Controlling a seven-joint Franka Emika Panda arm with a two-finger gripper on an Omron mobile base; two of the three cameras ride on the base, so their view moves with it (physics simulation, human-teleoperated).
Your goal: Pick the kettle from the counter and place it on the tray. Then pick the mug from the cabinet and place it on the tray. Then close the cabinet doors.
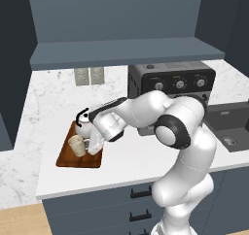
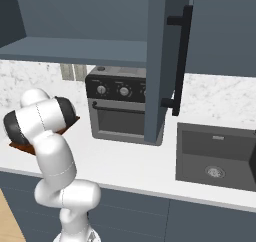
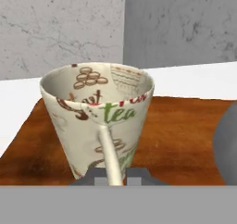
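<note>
The cream-beige mug (image 3: 95,119) with its printed pattern is tilted to the left over the reddish-brown tray (image 3: 180,135), at the tray's front left (image 1: 76,145). My gripper (image 3: 115,177) is down at tray height just right of the mug (image 1: 93,142), shut on the mug's side handle, which runs between the two tips. The silvery kettle (image 1: 82,125) sits on the back of the tray (image 1: 68,160), partly hidden by my hand; its grey side shows at the right edge (image 3: 227,144). The cabinet (image 1: 126,52) is open, with a bare shelf.
A dark toaster oven (image 1: 170,81) stands on the marble counter (image 1: 126,163) right of the tray. A sink (image 2: 217,156) lies farther right. An open cabinet door (image 2: 155,61) with a black bar handle (image 2: 184,56) juts out above the oven.
</note>
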